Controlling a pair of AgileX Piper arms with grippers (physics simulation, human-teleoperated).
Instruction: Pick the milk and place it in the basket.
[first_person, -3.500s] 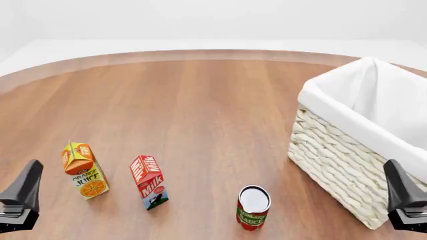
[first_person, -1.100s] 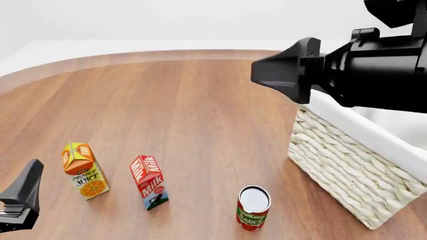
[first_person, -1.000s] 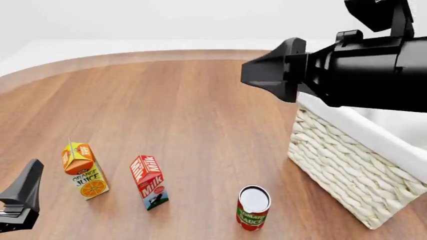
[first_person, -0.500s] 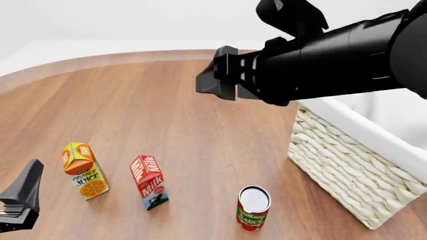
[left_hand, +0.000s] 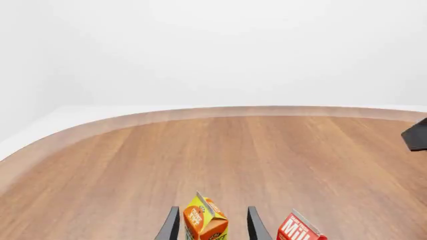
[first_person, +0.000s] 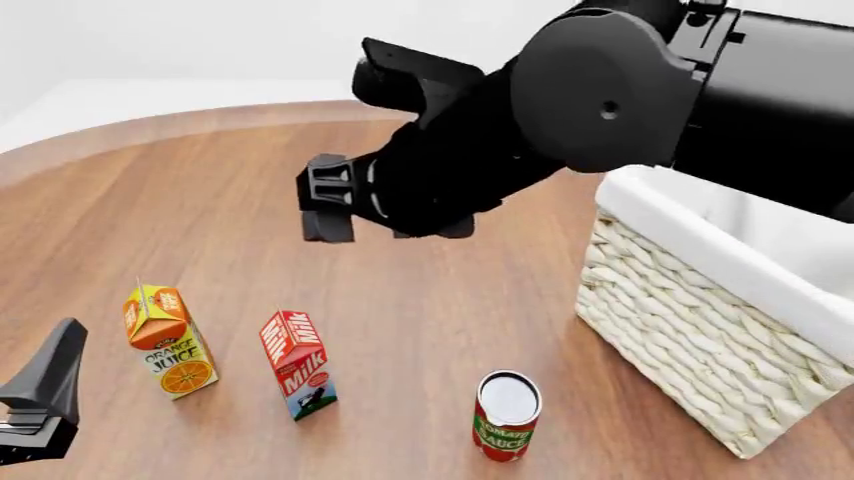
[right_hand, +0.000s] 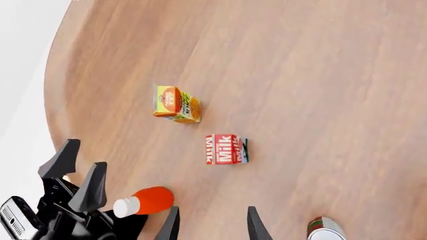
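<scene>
I see the gable-top milk carton (first_person: 299, 363) upright on my wood-grain counter (first_person: 267, 200), woven wicker basket (first_person: 694, 340) apart; both jaws released.

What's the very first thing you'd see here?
The big black right arm fills the upper middle of the front view, its end effector hanging open high above the table. Below it the milk stands between the orange juice and a can.

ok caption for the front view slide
Right hand hangs above the table, milk upright below, basket waiting at right.
</scene>
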